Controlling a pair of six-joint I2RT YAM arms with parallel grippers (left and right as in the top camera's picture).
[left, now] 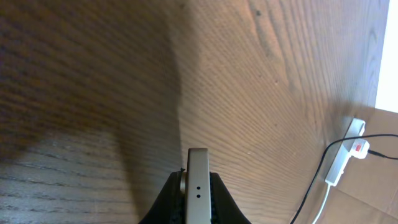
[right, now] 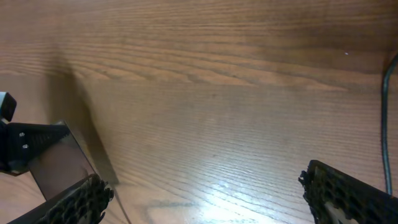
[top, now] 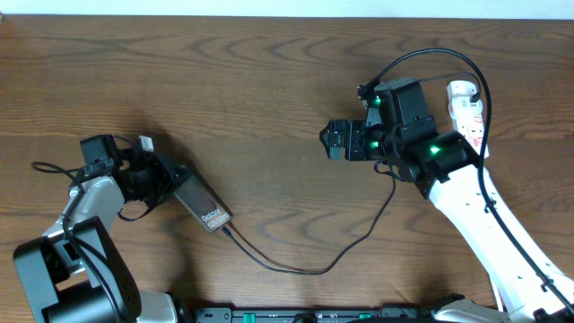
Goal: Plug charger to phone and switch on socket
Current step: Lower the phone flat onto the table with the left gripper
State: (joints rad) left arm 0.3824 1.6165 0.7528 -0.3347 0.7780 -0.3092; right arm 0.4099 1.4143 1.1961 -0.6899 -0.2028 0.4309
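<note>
The phone (top: 205, 210) is held slanted above the table's left, its "Galaxy" lettering facing up. My left gripper (top: 172, 185) is shut on its upper end. In the left wrist view the phone's pale edge (left: 198, 186) stands between the black fingers (left: 166, 202). The charger (top: 296, 268), a thin black cable, meets the phone's lower end and loops right towards the socket (top: 467, 111), a white strip partly hidden behind my right arm. My right gripper (top: 332, 141) hangs open over bare wood, apart from everything. Its wrist view shows the wide-set fingers (right: 79, 200) and the phone (right: 57, 163) at far left.
In the left wrist view the socket (left: 347, 152) and the black cable (left: 316, 180) show far right, near the table's edge. A black cable (right: 388, 124) runs down the right edge of the right wrist view. Thicker arm cables (top: 430, 56) arch over the right arm.
</note>
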